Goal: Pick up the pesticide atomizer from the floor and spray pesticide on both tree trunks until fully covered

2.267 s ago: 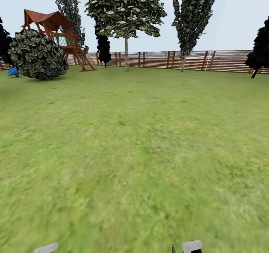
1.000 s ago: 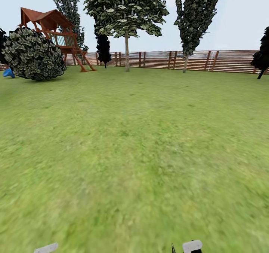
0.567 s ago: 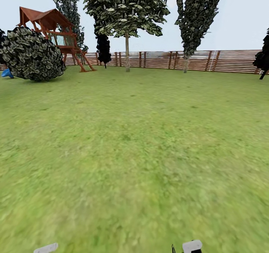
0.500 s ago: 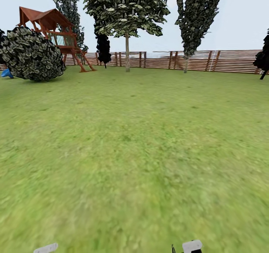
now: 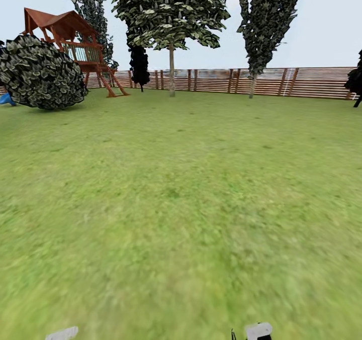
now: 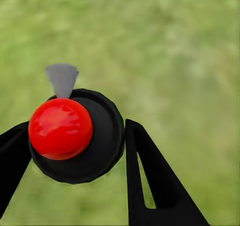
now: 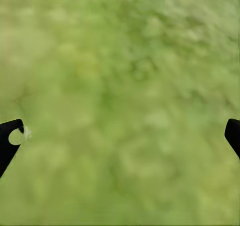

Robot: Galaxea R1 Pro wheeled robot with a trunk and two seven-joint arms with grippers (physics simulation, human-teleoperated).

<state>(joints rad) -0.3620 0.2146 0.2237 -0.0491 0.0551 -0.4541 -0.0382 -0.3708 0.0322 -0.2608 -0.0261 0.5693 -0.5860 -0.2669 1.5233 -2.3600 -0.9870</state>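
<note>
Grass fills most of the head view, a wide lawn (image 5: 181, 204) running out to the slatted wooden fence (image 5: 301, 82) at the far edge of the garden. Two tall trees stand just in front of that fence: one with a broad crown and a pale trunk (image 5: 172, 73) near the middle of the fence line, the other narrower, its trunk (image 5: 252, 84) further right. A wooden playhouse (image 5: 75, 43) and a round leafy bush (image 5: 42, 73) sit towards the far left corner. In the left wrist view the left claw (image 6: 75, 151) is closed around the pesticide atomizer (image 6: 75, 136), a black round body with a red cap and a small grey nozzle, held over the grass. The right claw (image 7: 120, 136) is spread wide with nothing between its tips. Judging by this, the pick-up is done and the robot is on its way; the next move calls for driving much closer to the nearer trunk, then aiming the nozzle at the bark.
</note>
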